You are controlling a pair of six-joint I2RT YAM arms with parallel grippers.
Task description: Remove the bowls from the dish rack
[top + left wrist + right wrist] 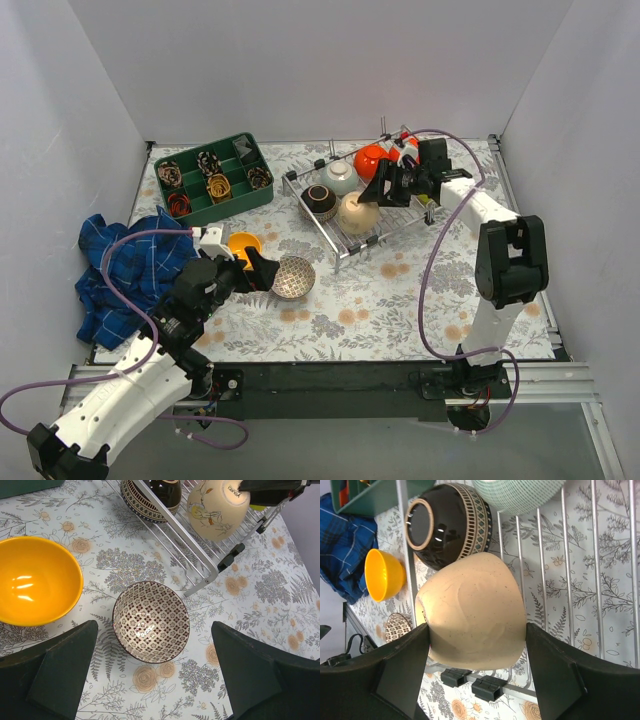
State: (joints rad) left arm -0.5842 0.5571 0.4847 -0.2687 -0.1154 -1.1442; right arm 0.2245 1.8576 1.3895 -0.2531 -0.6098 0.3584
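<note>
Closest in, we're seeing the left gripper (155,627) hovering, fingers spread wide, over the white lattice-patterned bowl (293,277), which is sitting upright on the table (280,630) just beside the orange-yellow bowl (35,580). Further back, inside the dish rack (565,580), the right gripper (477,630) is clamping both sides of the tipped beige bowl (470,605). Behind it, the dark brown bowl (450,525) and pale grey-green bowl (520,495) are resting on the wires.

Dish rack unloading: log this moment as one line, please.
left end effector: open over lattice bowl on table | right end effector: closed on beige bowl in dish rack | orange-yellow bowl: on table
</note>
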